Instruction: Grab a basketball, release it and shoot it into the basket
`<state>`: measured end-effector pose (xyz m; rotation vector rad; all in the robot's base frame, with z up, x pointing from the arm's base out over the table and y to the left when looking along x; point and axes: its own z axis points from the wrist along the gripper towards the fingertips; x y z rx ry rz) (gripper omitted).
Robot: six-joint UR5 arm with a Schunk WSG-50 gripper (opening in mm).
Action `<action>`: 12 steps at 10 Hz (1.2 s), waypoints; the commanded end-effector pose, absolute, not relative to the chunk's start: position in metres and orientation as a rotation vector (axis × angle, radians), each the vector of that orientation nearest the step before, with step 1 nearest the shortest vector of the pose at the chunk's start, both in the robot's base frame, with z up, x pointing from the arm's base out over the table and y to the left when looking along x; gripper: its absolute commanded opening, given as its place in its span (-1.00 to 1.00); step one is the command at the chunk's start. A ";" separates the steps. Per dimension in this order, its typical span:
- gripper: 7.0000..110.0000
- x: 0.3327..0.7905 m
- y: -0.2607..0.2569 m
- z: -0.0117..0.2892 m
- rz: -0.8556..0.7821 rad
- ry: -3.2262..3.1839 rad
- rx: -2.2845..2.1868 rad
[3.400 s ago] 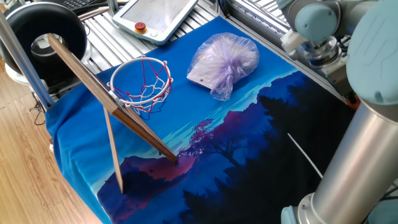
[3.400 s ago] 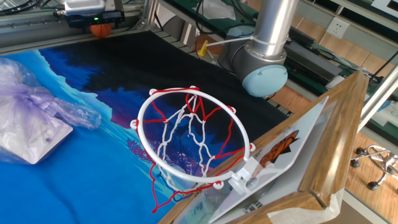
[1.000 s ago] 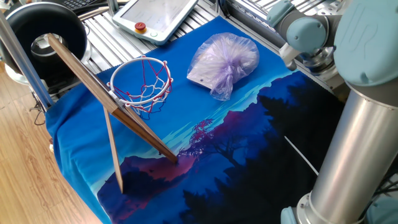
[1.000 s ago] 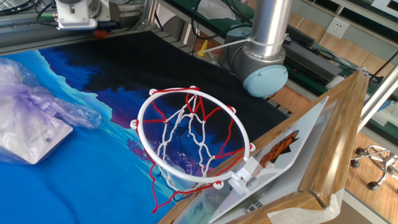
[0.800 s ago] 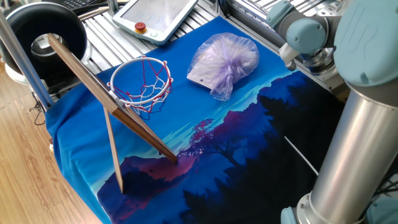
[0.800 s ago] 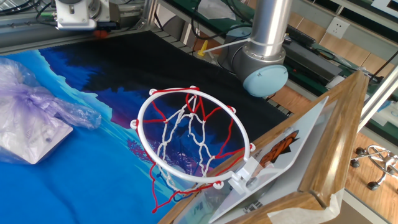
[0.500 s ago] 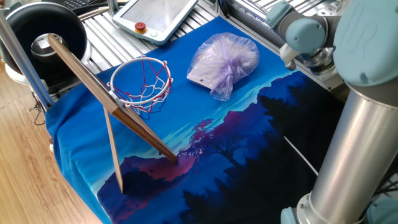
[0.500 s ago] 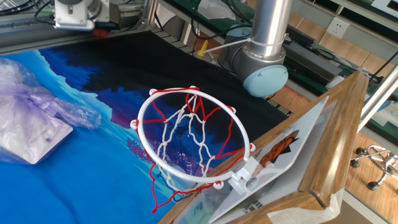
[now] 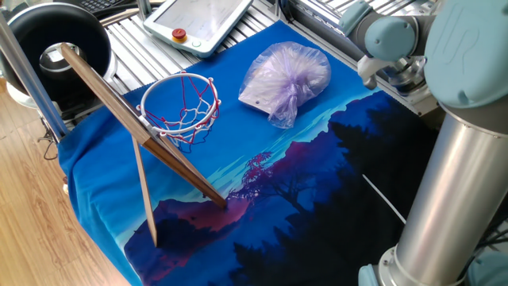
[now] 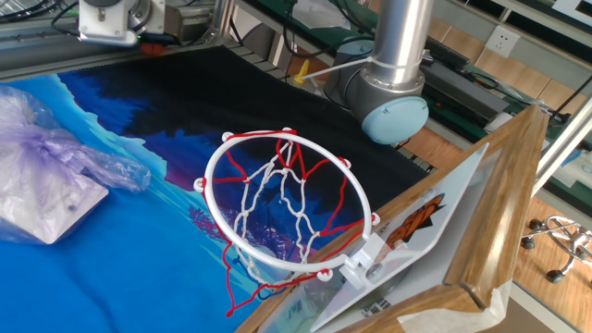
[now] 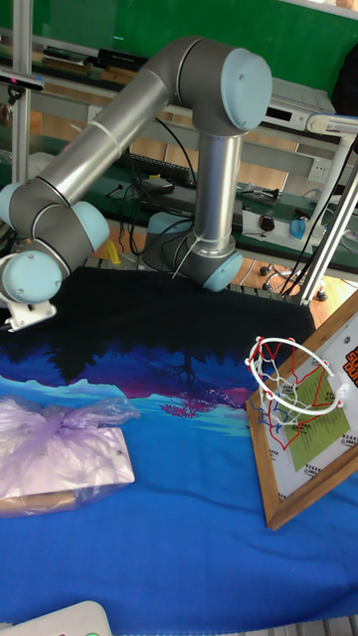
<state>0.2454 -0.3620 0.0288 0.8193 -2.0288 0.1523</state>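
Gripper (image 10: pixel 113 22) at the far dark edge of the cloth (image 10: pixel 139 268), well apart from the basket (image 10: pixel 287 135), whose white rim opens upward from the wooden backboard (image 10: pixel 481 222) at the opposite side. Its fingers are hidden behind the wrist housing in every view, so neither their opening nor any hold can be told, and the basketball cannot be made out. Judged from this, any shot must cross the open cloth diagonally towards the hoop, passing beside the lilac bag (image 10: pixel 51 162).
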 end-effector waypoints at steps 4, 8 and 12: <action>-1.00 0.236 -0.346 0.030 0.038 -2.017 0.834; -1.00 0.234 -0.338 0.029 -0.016 -2.015 0.851; -1.00 0.231 -0.337 0.032 -0.029 -2.000 0.845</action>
